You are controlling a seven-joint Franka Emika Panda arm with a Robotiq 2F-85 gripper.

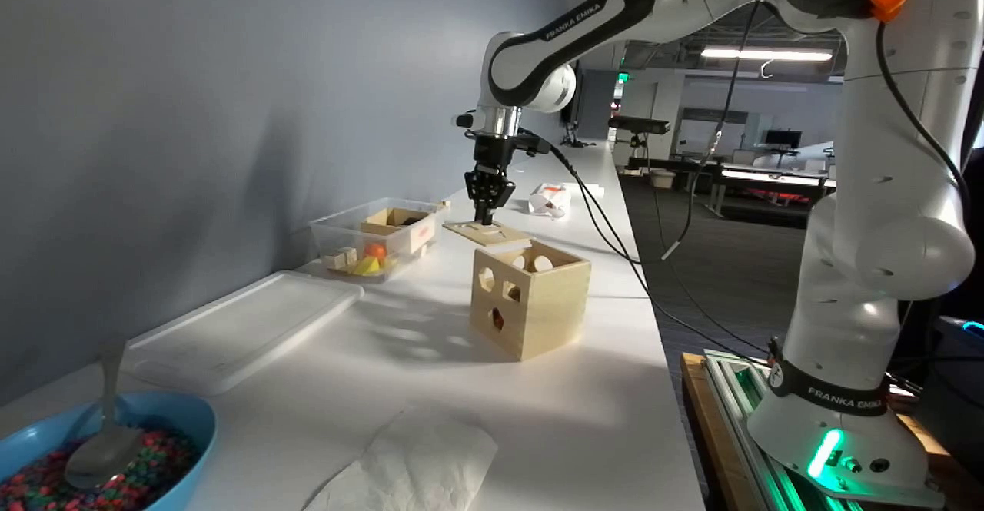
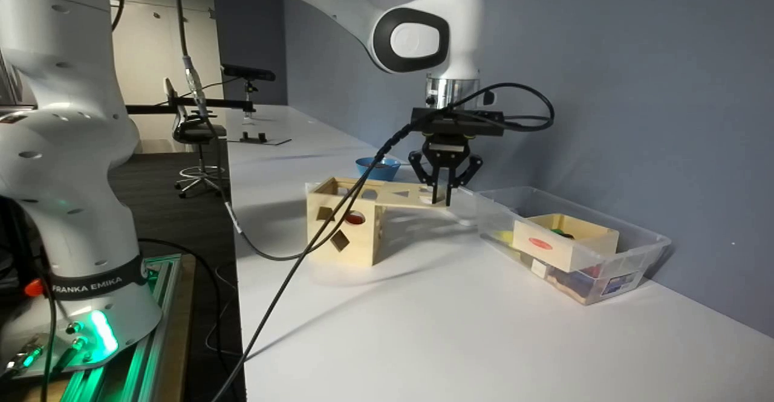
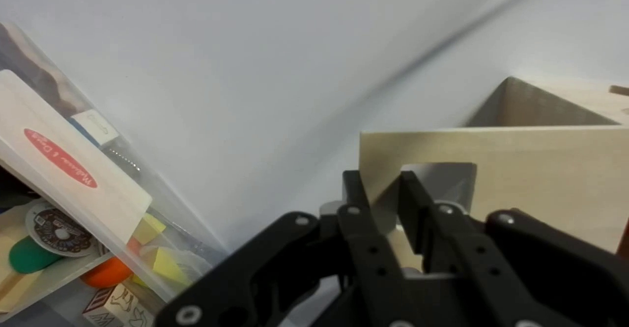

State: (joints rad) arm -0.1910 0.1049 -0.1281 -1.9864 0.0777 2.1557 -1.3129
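A flat wooden panel [image 3: 545, 174] with cut-out holes hangs roughly level from my gripper [image 3: 378, 177], which is shut on the strip between a hole and the panel's end. One finger [image 3: 413, 204] passes through that hole; the opposite one lies outside the end. An open-topped wooden cube [image 1: 555, 307] with shaped holes in its sides stands upright on the table. In both exterior views the panel is near the height of the cube's rim. In an exterior view the panel's far end overlaps the cube [image 2: 338, 239]; whether they touch I cannot tell.
A clear bin [image 2: 650, 251] holding a small wooden box [image 2: 538, 248] and several blocks stands by the wall. A white lid [image 1: 246, 326], a blue bowl [image 1: 201, 426] with a spoon [image 1: 108, 449], and crumpled white paper [image 1: 430, 457] lie along the table. Black cables [image 2: 314, 242] hang from the arm.
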